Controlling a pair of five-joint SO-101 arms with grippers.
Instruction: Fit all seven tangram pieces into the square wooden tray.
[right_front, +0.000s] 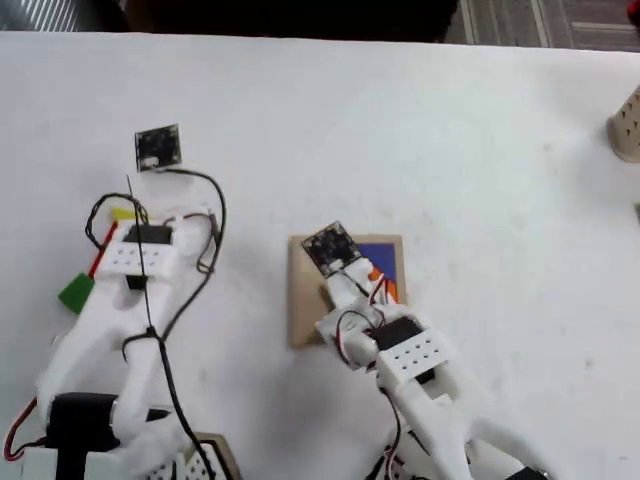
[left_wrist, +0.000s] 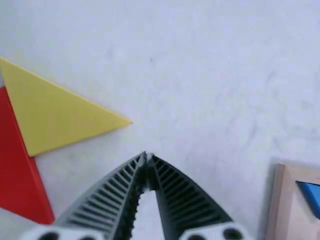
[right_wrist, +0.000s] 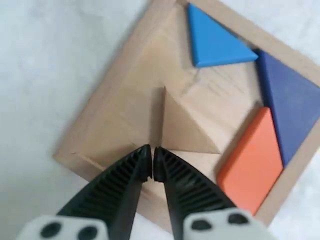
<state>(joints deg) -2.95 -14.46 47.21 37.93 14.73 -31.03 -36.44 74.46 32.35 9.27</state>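
The square wooden tray (right_front: 303, 300) lies mid-table. In the right wrist view the tray (right_wrist: 107, 117) holds a light blue triangle (right_wrist: 215, 37), a dark blue triangle (right_wrist: 290, 100), an orange parallelogram (right_wrist: 255, 160) and a plain wood triangle (right_wrist: 180, 127). My right gripper (right_wrist: 151, 154) is shut with nothing in it, just over the wood triangle's edge. A yellow triangle (left_wrist: 55, 117) and a red piece (left_wrist: 17, 170) lie side by side on the table, close to my left gripper (left_wrist: 147, 159), which is shut and empty. A green piece (right_front: 76, 292) sits beside the left arm.
Black cables loop around the left arm (right_front: 205, 250). A beige perforated object (right_front: 627, 125) stands at the right edge. A wooden-edged board (right_front: 218, 455) shows at the front by the left arm's base. The table's far half is bare white.
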